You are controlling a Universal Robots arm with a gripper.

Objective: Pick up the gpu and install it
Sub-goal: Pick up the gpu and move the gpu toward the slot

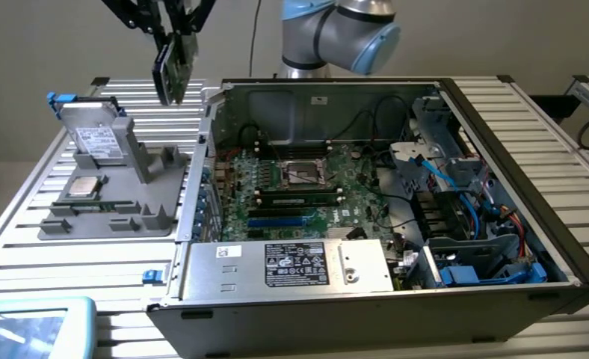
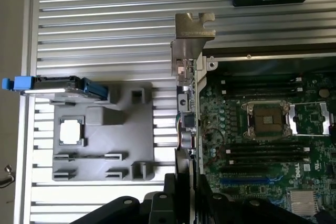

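Note:
The gpu (image 1: 175, 71), a green board with a black cooler face, hangs in the air on edge. My gripper (image 1: 178, 34) is shut on its upper part. It sits above the gap between the grey fixture tray (image 1: 105, 224) and the open computer case (image 1: 207, 134). In the wrist view the gpu (image 2: 186, 103) shows edge-on, its metal bracket (image 2: 193, 27) at the far end, over the case's side wall. My gripper (image 2: 185, 187) clamps the card from both sides. The motherboard (image 1: 294, 187) lies inside the case, with blue and black slots (image 1: 279, 221) near its front.
The fixture tray holds a silver hard drive (image 1: 97, 138) with blue tabs and a square processor (image 1: 83, 187). A power supply (image 1: 289, 265) fills the case front, and cables and drive bays (image 1: 464, 224) the exterior view's right. The arm's base (image 1: 324, 37) stands behind the case.

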